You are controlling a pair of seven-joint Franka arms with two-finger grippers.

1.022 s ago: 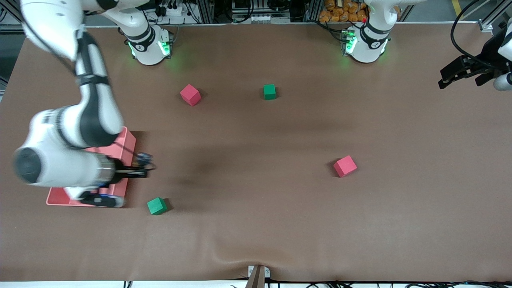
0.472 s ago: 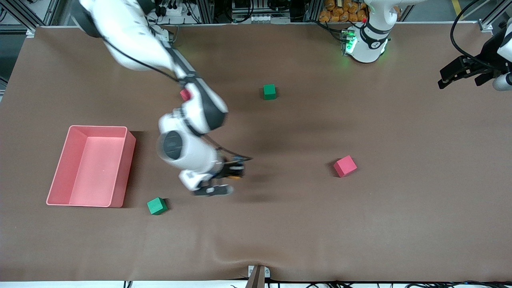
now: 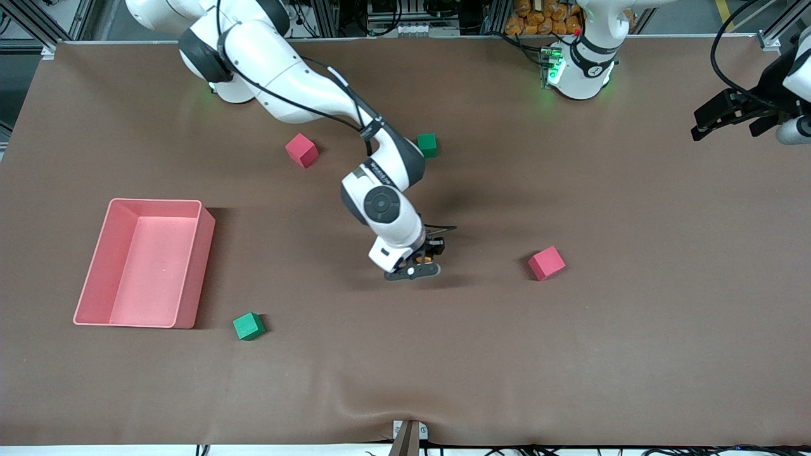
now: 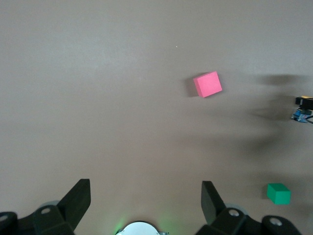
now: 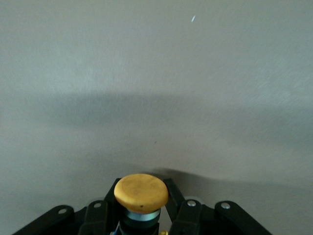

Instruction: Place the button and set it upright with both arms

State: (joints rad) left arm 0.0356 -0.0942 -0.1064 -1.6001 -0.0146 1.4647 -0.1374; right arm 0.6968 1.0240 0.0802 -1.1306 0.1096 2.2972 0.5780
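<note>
Swung away from the pink bin [image 3: 146, 263], the right arm now reaches over mid-table, its right gripper [image 3: 423, 256] clenched on the button [image 5: 141, 192], orange cap pointing forward over bare brown table [image 3: 405, 367], between the green cube [image 3: 248, 326] and the red cube [image 3: 547, 263]. At the left arm's end of the table, the left gripper [image 4: 145, 201] waits with jaws spread, holding nothing

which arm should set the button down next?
Right, likely. The right gripper already holds the button in its jaws over the bare table mid-table. The left gripper waits open and empty at the left arm's end.
</note>
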